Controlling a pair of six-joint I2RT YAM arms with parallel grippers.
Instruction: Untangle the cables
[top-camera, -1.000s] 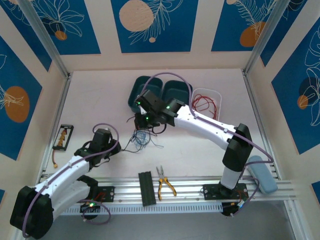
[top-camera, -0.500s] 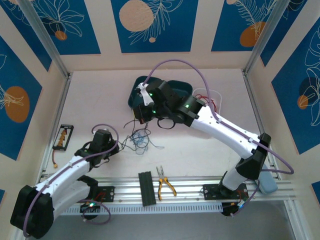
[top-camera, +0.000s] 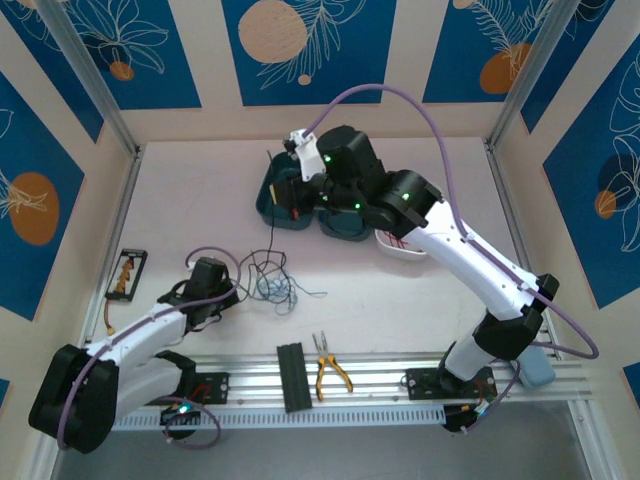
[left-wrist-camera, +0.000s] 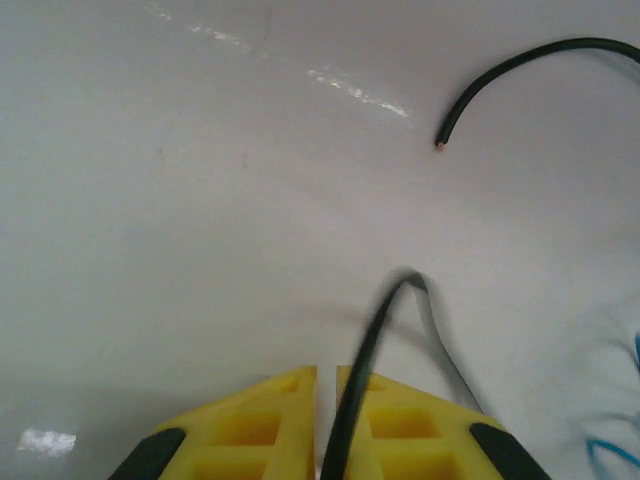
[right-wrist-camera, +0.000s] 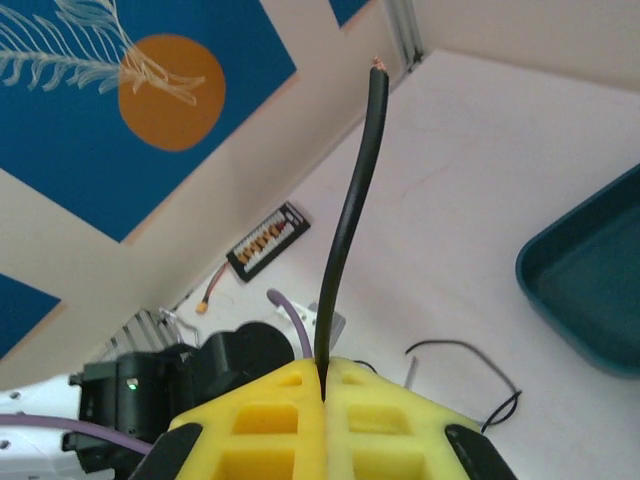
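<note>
The cables lie as a loose tangle (top-camera: 272, 282) of black and blue strands on the table, right of my left gripper (top-camera: 228, 296). In the left wrist view that gripper (left-wrist-camera: 326, 372) sits low over the table, its jaws nearly together on a black cable (left-wrist-camera: 372, 330) that arches forward. Another black cable end (left-wrist-camera: 500, 70) lies ahead, and a blue strand (left-wrist-camera: 615, 455) shows at the right edge. My right gripper (top-camera: 287, 175) is raised over the teal bins. It (right-wrist-camera: 325, 365) is shut on a black cable (right-wrist-camera: 350, 210) whose bare tip sticks up.
Two teal bins (top-camera: 283, 205) (top-camera: 345, 228) and a white tray (top-camera: 398, 246) with red wires stand at the back. Yellow-handled pliers (top-camera: 330, 368) and a black block (top-camera: 292, 377) rest on the front rail. A connector board (top-camera: 125, 275) lies at the left.
My right arm has lifted and swung back toward the bins, drawing its black cable up out of the tangle. The left gripper's jaws have narrowed and the tangle has shifted slightly left.
</note>
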